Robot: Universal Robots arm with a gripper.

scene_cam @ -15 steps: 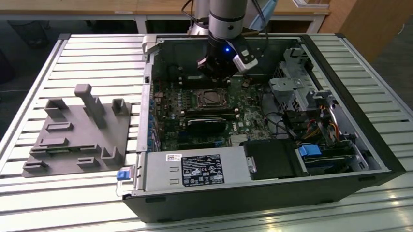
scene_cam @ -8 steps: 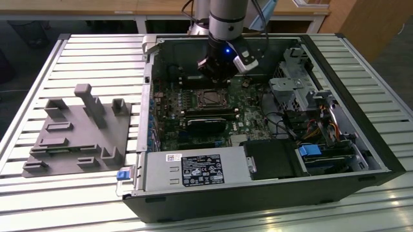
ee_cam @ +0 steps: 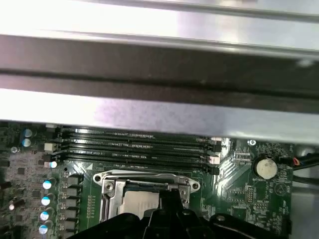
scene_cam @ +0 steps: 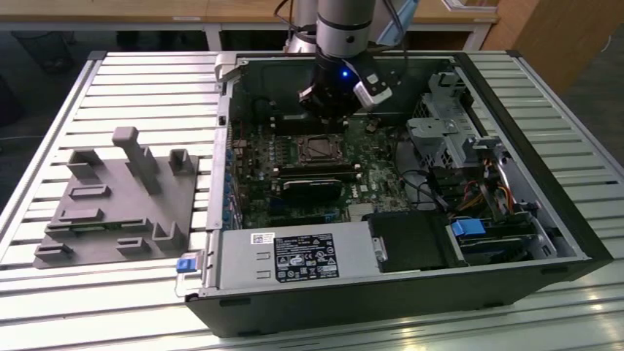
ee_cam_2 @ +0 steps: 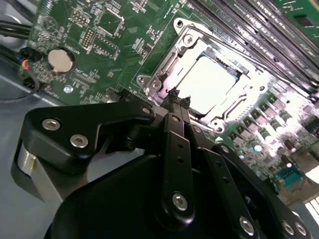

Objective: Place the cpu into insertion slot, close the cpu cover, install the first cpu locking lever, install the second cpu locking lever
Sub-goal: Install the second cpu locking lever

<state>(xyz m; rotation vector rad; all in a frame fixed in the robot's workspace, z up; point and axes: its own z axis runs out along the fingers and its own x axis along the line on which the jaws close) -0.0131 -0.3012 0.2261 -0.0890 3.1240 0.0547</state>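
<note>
Hovering inside the open computer case [scene_cam: 546, 241], gripper [scene_cam: 328, 117] low over the motherboard [scene_cam: 256, 164]. Seen in the exterior view, insertion slot [scene_cam: 319, 148] just at six o'clock from the fingertips, near but apart. Fingers pinched together to a narrow point in the second wrist view, gripper [ee_cam_2: 177, 98] carrying nothing visible. Cpu [ee_cam_2: 209, 82] already seated, pale top shining through the cut-out of the cpu cover [ee_cam_2: 164, 69], which looks folded down flat over it. Tips poised right at the cover's rim, on the side towards the coin battery [ee_cam_2: 61, 59], away from the memory slots [ee_cam_2: 239, 20]. Same picture from the first wrist view: gripper [ee_cam: 169, 195] over the cover's edge, memory slots [ee_cam: 134, 142] beyond. Locking levers: cannot tell whether latched.
</note>
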